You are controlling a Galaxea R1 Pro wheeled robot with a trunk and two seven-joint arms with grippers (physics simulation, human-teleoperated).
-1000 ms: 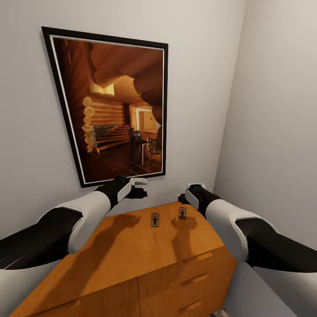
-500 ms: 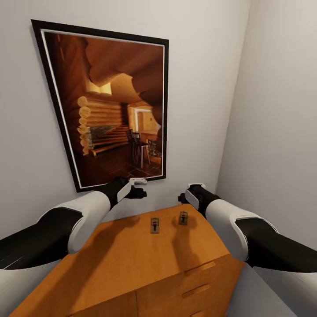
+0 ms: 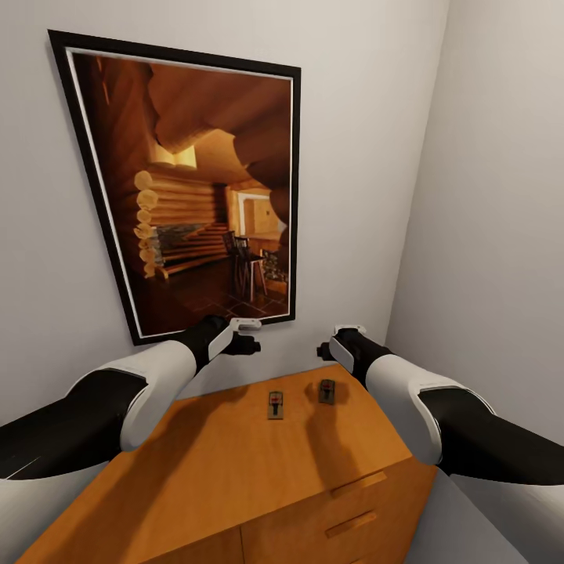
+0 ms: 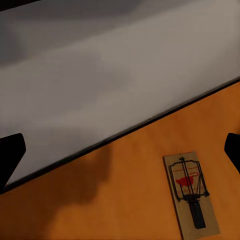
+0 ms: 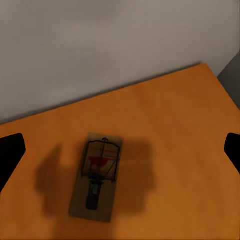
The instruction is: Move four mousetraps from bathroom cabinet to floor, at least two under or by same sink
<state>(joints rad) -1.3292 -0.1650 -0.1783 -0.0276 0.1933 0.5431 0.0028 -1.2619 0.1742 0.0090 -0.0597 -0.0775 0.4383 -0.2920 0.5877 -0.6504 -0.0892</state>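
Both my hands hover above the back of the cabinet (image 3: 258,470), fingers spread wide and empty. Two mousetraps lie flat on its top near the wall: one (image 3: 275,405) below my left hand (image 3: 249,345) at its 5 o'clock, the other (image 3: 327,390) just under my right hand (image 3: 323,352).
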